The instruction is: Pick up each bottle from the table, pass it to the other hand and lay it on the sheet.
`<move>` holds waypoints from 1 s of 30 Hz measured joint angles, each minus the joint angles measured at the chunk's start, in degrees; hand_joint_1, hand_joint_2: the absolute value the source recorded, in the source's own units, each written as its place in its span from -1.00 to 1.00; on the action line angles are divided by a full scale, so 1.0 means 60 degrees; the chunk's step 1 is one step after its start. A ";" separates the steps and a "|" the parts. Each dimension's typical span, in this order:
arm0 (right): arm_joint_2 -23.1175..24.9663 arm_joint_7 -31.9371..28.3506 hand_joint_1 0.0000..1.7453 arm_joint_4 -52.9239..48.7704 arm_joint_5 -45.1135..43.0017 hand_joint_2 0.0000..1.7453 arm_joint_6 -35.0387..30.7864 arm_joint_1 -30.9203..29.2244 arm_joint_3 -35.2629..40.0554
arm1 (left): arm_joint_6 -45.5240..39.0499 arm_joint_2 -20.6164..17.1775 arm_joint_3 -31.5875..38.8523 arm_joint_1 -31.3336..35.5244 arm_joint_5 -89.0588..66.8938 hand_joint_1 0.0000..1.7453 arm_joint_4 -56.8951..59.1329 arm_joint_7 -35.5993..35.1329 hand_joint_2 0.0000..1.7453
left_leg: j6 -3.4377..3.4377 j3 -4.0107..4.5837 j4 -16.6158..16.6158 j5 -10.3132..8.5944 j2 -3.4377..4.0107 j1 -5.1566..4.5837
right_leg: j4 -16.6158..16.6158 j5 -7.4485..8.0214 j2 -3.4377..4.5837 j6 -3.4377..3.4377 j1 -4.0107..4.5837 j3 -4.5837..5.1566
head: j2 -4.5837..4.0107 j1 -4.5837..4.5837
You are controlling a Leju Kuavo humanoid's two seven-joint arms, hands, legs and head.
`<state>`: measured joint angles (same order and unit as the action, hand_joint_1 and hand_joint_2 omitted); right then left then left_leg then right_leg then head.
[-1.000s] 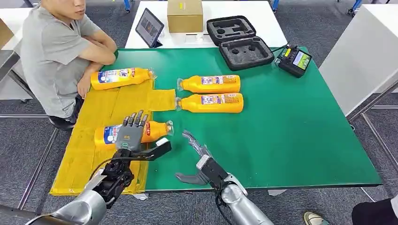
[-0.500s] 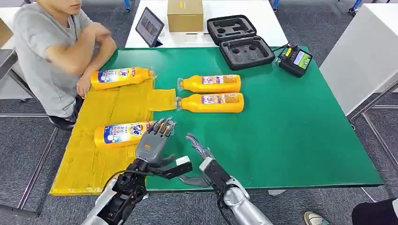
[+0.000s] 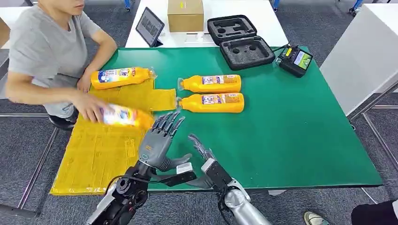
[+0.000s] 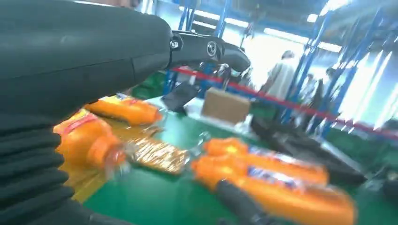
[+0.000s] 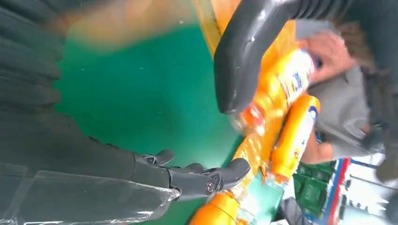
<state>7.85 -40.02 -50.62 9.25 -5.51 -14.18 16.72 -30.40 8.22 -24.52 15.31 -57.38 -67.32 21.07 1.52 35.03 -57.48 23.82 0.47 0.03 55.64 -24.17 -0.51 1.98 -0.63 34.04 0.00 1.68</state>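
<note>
A green table [image 3: 300, 136] takes up most of the head view, seen from above and in front. A yellow sheet [image 3: 101, 154] covers its left part, running down to the near edge. A person in a grey shirt [image 3: 44, 42] sits at the table's left side and reaches one arm across the sheet; that person's hand [image 3: 89, 108] grips an orange bottle [image 3: 126, 116], which is blurred and lies above the middle of the sheet. Another orange bottle [image 3: 121, 77] lies on its side at the far end of the sheet, just beside the person's other arm. Two more orange bottles lie side by side on the bare green surface near the middle of the table, caps pointing toward the sheet: the farther bottle [image 3: 211, 84] and the nearer bottle [image 3: 212, 102], close together. Beyond the green table, on a white table, sit an open black foam-lined case [image 3: 239, 40], a brown cardboard box [image 3: 185, 15] and a tablet [image 3: 149, 26]. A black controller with a small screen [image 3: 294, 60] rests at the green table's far right corner. The robot's left hand [image 3: 157, 143] is raised over the near edge of the table, fingers spread wide, holding nothing. Its right hand [image 3: 202, 157] sits just beside it, fingers apart and also empty.
</note>
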 measured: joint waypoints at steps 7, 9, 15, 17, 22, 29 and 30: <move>0.0000 0.0000 -1.00 -0.0281 -0.0175 1.00 0.0004 0.0098 0.0004 | -0.0219 -0.0091 -0.0175 -0.0030 0.0439 -1.00 -0.0245 0.0347 1.00 | 0.0000 -0.0001 0.0000 0.0000 0.0000 0.0001 | 0.0000 0.0000 0.0000 0.0000 0.0001 0.0000 | 0.0000 0.0000; 0.0000 0.0000 -1.00 -0.0419 -0.0566 -1.00 0.0307 0.0166 0.0000 | -0.0241 -0.0091 -0.0190 -0.0044 0.1272 -1.00 -0.0317 0.0887 1.00 | 0.0000 -0.0002 0.0000 0.0000 0.0000 0.0001 | 0.0000 0.0000 0.0000 0.0000 0.0001 0.0000 | 0.0000 0.0000; 0.0011 -0.0007 -1.00 -0.1239 -0.1606 -1.00 0.0443 0.0679 -0.0120 | 0.0846 -0.0084 -0.0237 -0.0315 0.3925 -1.00 -0.0507 0.2354 1.00 | 0.0000 0.0001 0.0000 0.0001 0.0001 0.0000 | 0.0000 -0.0001 0.0001 0.0000 0.0000 0.0004 | 0.0000 0.0004; 0.0018 -0.0007 -1.00 -0.1556 -0.1614 -1.00 -0.0363 0.0825 -0.0215 | 0.0944 -0.0080 -0.0252 -0.0391 0.4298 -1.00 -0.0529 0.2514 1.00 | 0.0000 0.0003 0.0001 0.0002 0.0001 -0.0001 | -0.0001 -0.0002 0.0000 -0.0001 0.0000 0.0004 | 0.0000 0.0000; 0.0069 0.0390 -1.00 -0.2507 -0.1220 1.00 -0.2927 0.1237 -0.0259 | 0.0940 -0.0080 -0.0244 -0.0730 0.4499 -1.00 -0.0820 0.2539 1.00 | 0.0000 0.0001 0.0001 0.0003 0.0002 -0.0001 | -0.0002 -0.0002 0.0001 -0.0002 0.0000 0.0004 | 0.0000 0.0000; -0.0131 0.0036 -1.00 -0.3891 0.0170 1.00 -0.5065 0.1815 -0.0259 | 0.1075 -0.0058 -0.0223 -0.1006 0.4532 -1.00 -0.1090 0.2583 1.00 | 0.0000 0.0002 0.0001 0.0003 0.0001 -0.0001 | -0.0002 -0.0002 0.0000 -0.0002 0.0000 0.0006 | 0.0000 0.0000; -0.0168 0.0014 -1.00 -0.4102 0.0855 1.00 -0.5451 0.1903 -0.0303 | 0.1108 -0.0058 -0.0223 -0.1014 0.4598 -1.00 -0.1090 0.2623 1.00 | 0.0000 0.0001 0.0001 0.0003 0.0001 -0.0001 | -0.0002 -0.0002 0.0001 -0.0002 0.0000 0.0006 | 0.0000 0.0000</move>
<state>6.84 -39.93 -75.24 14.38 -38.21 -2.76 14.91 -23.76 7.87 -25.86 9.22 -29.79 -73.85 36.81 1.51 35.04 -57.47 23.84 0.48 0.03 55.62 -24.19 -0.50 1.96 -0.63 34.07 0.00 1.68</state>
